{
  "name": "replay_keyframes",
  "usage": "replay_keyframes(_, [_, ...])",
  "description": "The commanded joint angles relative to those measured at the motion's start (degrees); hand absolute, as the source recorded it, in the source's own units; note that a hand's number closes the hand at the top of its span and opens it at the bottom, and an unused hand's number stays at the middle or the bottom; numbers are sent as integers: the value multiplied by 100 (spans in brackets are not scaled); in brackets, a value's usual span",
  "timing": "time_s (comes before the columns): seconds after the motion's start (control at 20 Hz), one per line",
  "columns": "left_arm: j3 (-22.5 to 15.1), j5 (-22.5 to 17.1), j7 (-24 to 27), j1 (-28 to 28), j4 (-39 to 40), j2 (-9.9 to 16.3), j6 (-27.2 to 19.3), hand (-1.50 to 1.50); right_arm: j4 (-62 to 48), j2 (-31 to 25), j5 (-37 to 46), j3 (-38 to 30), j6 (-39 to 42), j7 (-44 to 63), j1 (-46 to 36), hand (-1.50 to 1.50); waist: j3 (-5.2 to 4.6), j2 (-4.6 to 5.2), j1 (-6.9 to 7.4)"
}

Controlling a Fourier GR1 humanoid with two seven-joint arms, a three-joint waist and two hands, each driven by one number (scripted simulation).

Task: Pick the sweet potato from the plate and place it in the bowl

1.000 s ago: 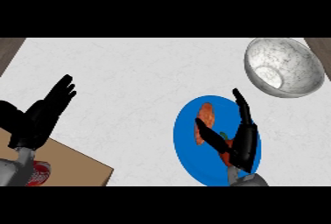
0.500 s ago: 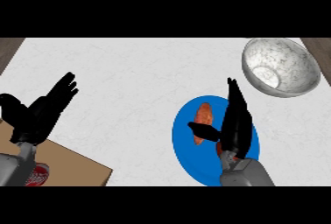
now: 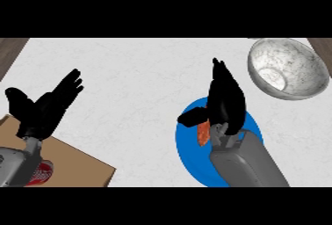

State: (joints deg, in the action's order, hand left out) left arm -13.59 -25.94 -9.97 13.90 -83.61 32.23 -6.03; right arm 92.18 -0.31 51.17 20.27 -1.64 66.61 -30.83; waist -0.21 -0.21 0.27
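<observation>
Right hand [image 3: 224, 103]: over the blue plate [image 3: 188, 149], fingers straight and pointing away toward the far edge of the surface, thumb stretched out to the left; nothing is clasped.
Sweet potato [image 3: 203, 133]: lies on the plate, only an orange sliver showing just below the thumb and beside the grey wrist; whether the hand touches it cannot be told.
Plate: sits on the white surface [image 3: 136, 70] at centre right, largely covered by the right forearm.
Bowl [image 3: 288, 68]: metal, standing at the upper right, apart from the plate, to the right of the right fingertips.
Left hand [image 3: 45, 107]: at the left edge, open, fingers spread and angled up to the right, holding nothing.
Brown board [image 3: 71, 165]: lower left corner, under the left forearm.
Red object [image 3: 42, 172]: on the board beside the left wrist, partly hidden.
</observation>
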Motion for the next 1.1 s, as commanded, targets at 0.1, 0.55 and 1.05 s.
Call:
replay_keyframes(0.1, [62, 90, 78, 153, 159, -105, -23, 0, -584, 29, -622, -145, 1169, 1580, -772, -150, 7, 15, 20])
replay_keyframes(0.55, [67, 186, 235, 14, 303, -185, 132, 0, -1183, 28, -1186, -438, 1422, 1858, -1340, -150, 6, 1, 3])
replay_keyframes(1.05, [202, 170, 147, -229, -18, -71, 254, 0, -1539, 27, -1188, -656, 1659, 1860, -1180, -150, 11, -17, -18])
